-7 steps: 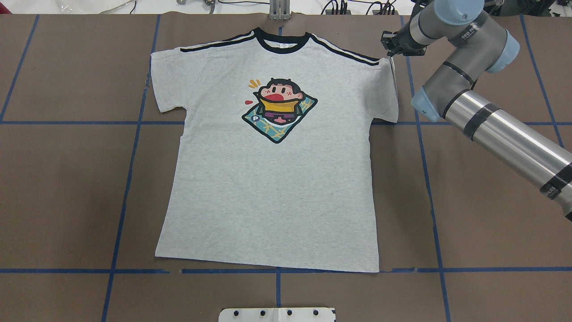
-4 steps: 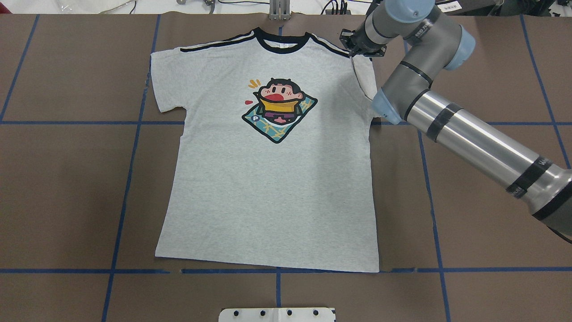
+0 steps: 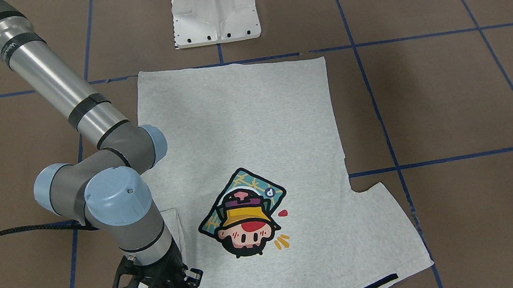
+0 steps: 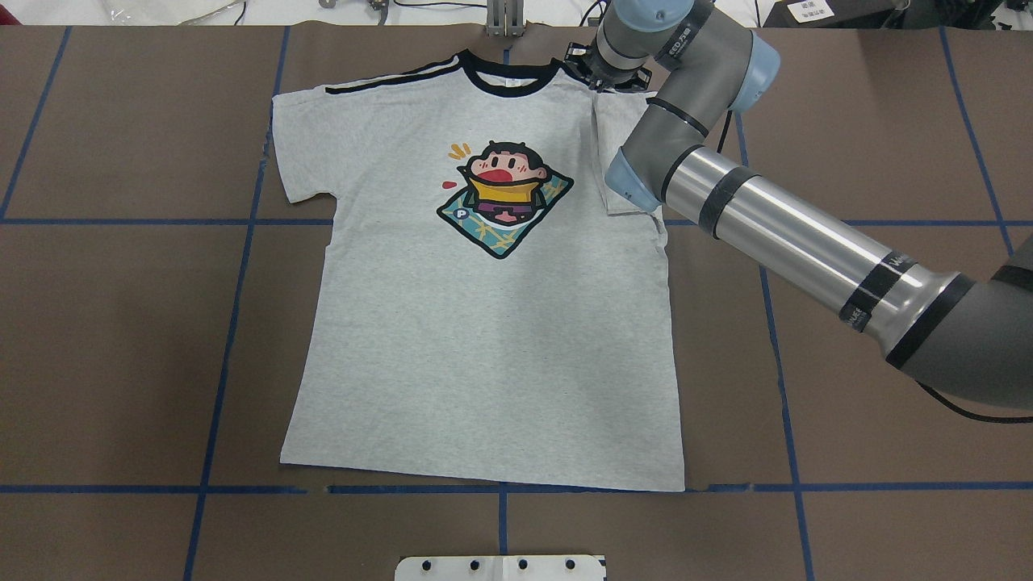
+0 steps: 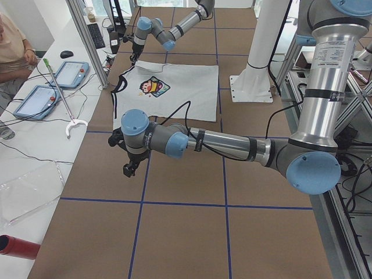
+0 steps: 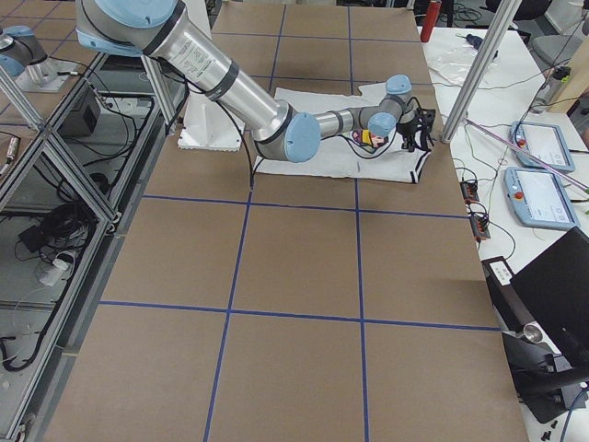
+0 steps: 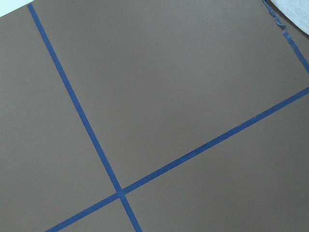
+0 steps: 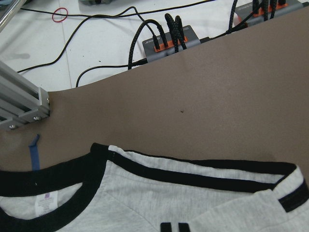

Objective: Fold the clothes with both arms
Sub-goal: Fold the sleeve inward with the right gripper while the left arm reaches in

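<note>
The brown table (image 4: 888, 121) carries the grey T-shirt (image 4: 484, 347), spread flat and face up, hem nearest the white pedestal (image 3: 214, 8), collar farthest from it. My right arm (image 4: 791, 234) reaches to the shoulder farthest from the pedestal. There my right pincer (image 3: 187, 286) pinches 1 sleeve (image 4: 617, 121), doubled over the chest. My left pincer (image 5: 129, 168) hangs above bare table, well apart from the pedestal; I cannot tell whether it is spread or pressed together.
</note>
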Controlling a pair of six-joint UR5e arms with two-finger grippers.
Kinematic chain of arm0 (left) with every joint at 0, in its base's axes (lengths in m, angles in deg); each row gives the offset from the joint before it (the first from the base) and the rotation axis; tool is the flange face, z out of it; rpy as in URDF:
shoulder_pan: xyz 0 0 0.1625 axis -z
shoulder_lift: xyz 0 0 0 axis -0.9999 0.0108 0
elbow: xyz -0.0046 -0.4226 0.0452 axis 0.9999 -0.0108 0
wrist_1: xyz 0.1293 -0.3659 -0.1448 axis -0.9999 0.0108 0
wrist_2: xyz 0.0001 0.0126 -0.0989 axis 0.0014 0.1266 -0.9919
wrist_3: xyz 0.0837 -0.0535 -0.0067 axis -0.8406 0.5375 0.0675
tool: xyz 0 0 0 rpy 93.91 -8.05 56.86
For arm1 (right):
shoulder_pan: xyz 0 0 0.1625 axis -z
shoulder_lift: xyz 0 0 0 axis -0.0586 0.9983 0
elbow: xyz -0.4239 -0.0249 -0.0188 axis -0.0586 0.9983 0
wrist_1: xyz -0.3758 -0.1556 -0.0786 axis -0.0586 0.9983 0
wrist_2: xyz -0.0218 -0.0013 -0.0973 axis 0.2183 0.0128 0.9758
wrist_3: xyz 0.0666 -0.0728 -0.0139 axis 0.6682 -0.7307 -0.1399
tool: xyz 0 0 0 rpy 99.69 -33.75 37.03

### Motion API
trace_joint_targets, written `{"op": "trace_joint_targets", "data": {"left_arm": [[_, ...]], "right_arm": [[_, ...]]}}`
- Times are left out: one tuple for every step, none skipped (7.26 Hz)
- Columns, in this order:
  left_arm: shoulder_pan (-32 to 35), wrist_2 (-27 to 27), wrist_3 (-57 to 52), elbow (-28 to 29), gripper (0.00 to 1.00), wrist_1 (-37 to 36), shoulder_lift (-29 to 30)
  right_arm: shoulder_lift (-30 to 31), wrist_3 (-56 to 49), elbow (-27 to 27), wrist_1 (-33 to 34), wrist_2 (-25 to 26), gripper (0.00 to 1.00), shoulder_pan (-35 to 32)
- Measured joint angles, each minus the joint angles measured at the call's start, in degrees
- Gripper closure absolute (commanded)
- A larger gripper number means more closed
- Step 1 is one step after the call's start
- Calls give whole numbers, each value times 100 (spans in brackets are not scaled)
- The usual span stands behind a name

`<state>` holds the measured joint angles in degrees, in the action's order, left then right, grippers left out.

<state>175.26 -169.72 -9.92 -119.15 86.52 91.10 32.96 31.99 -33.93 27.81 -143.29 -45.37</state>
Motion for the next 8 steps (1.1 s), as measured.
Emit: {"op": "trace_joint_targets", "data": {"left_arm": [[-80, 4, 146, 88, 0, 100, 102], [-286, 6, 633, 243, 0, 304, 264], [-585, 9, 1491, 366, 0, 655, 402], [-927, 13, 2479, 524, 0, 1060, 557], [-1208, 13, 3330, 876, 0, 1472, 840], [-1425, 19, 4075, 1438, 2, 1931, 1270], [-1629, 58, 4866, 2112, 3, 2572, 1718], [-1822, 220, 5579, 2730, 6, 3261, 2078]], "right_arm": [[-23, -37, -12, -29, 16, 0, 60], [-24, -77, -84, -40, 9, 0, 87], [23, -109, -236, -36, -37, 0, 81], [172, -116, -510, -20, -121, 0, 70], [440, -104, -939, -7, -231, 0, 37], [773, -114, -1380, -5, -347, 0, -16], [1047, -144, -1681, -16, -442, 0, -70], [1289, -165, -1929, -33, -532, 0, -120]]}}
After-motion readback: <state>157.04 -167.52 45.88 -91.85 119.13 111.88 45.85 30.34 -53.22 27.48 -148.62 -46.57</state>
